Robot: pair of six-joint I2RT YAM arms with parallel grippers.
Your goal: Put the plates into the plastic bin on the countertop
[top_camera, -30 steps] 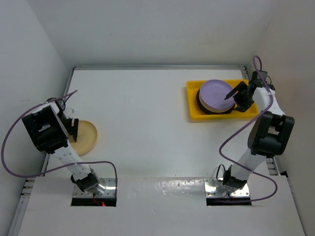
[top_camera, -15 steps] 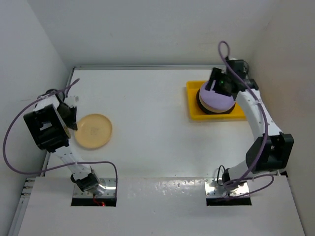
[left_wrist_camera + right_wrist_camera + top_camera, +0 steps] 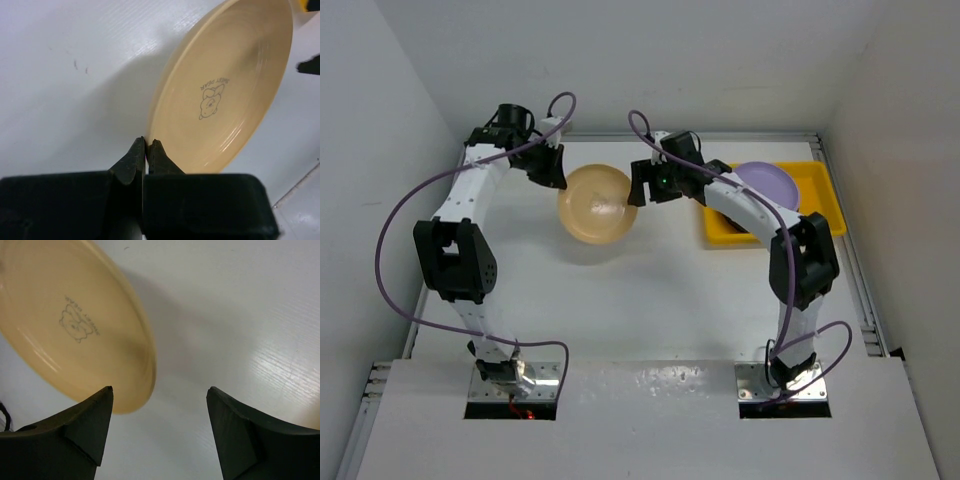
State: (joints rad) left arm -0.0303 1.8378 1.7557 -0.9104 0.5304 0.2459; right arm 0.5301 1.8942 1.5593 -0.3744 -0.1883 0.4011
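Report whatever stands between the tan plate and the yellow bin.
Only the right tool, open at the rim of the tan plate on the side facing the yellow bin. Nothing else shows on the countertop between.

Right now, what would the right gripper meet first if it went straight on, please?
Most likely the tan plate, pinched by the left gripper; its rim lies just ahead of the right gripper, which is open, though depth is unclear.

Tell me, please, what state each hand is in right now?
Left hand: closed on the rim of the tan-yellow plate.
Right hand: open, holding nothing, near the plate's opposite edge.
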